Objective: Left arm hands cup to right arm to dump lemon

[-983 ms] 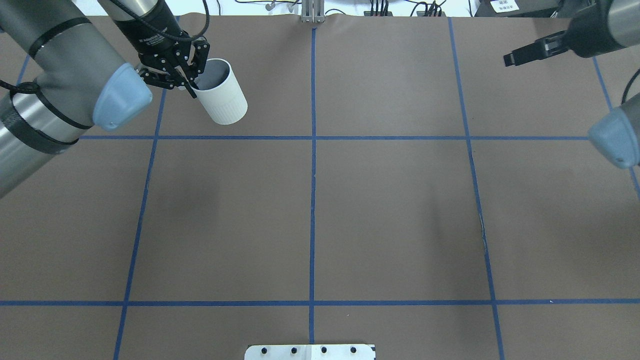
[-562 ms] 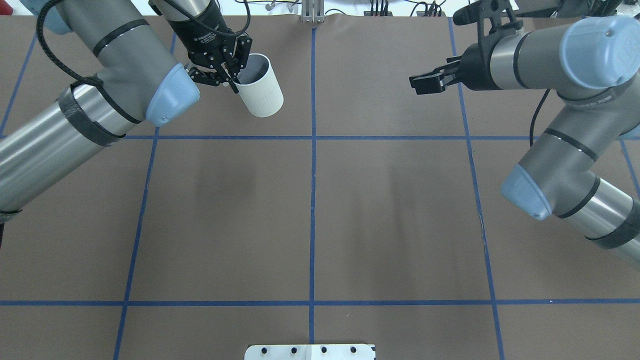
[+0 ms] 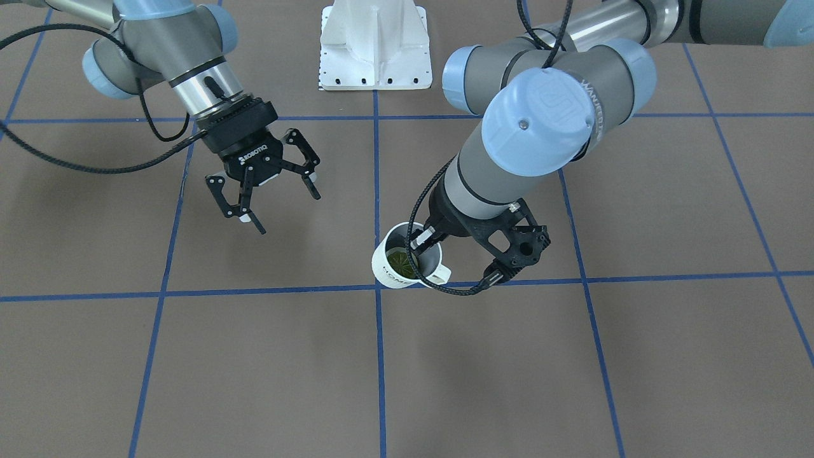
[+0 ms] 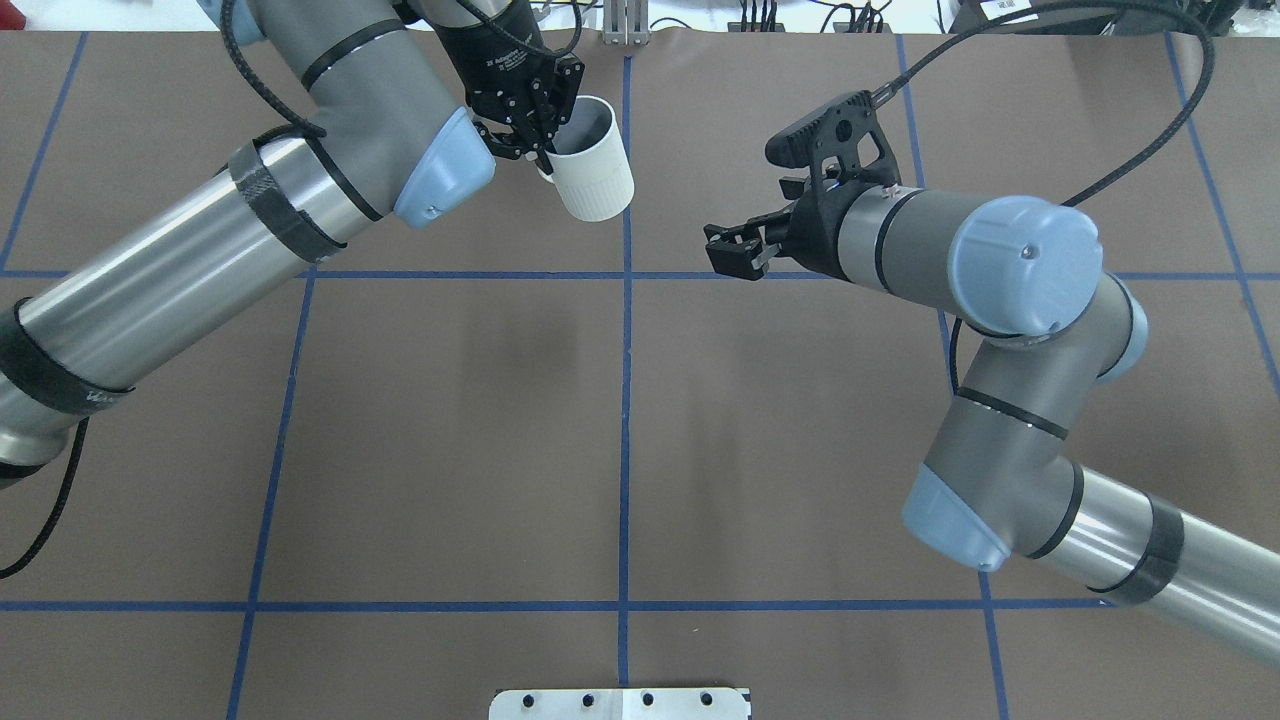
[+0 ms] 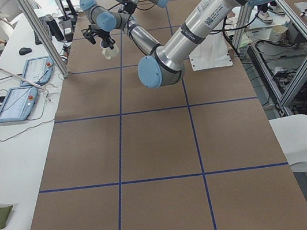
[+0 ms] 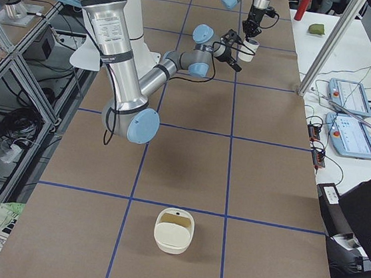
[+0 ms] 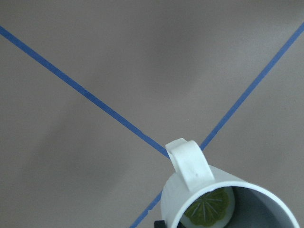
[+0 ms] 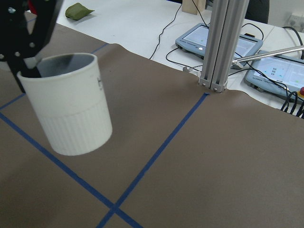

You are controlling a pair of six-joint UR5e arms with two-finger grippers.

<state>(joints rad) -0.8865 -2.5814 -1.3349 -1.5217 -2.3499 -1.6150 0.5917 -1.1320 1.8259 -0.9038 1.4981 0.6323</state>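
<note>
The white ribbed cup (image 4: 592, 168) hangs tilted above the table's far middle, just left of the centre line. My left gripper (image 4: 543, 150) is shut on its rim, one finger inside and one outside. The lemon (image 3: 400, 259) lies in the cup (image 3: 407, 257), dark green with a star pattern; it also shows in the left wrist view (image 7: 209, 211) under the cup's handle (image 7: 187, 161). My right gripper (image 4: 735, 250) is open and empty, to the right of the cup and apart from it; the front view shows it (image 3: 287, 210) spread wide. The right wrist view shows the cup (image 8: 71, 109) ahead on the left.
Blue tape lines grid the brown table. A white base plate (image 4: 620, 703) sits at the near edge. An aluminium post (image 8: 218, 42) stands at the far edge, with tablets (image 8: 218, 45) behind it. A cream open-topped container (image 6: 174, 230) stands at the table's right end.
My left arm has carried the cup rightward toward the centre line. My right arm has swung in from the far right, its gripper now close to the centre.
</note>
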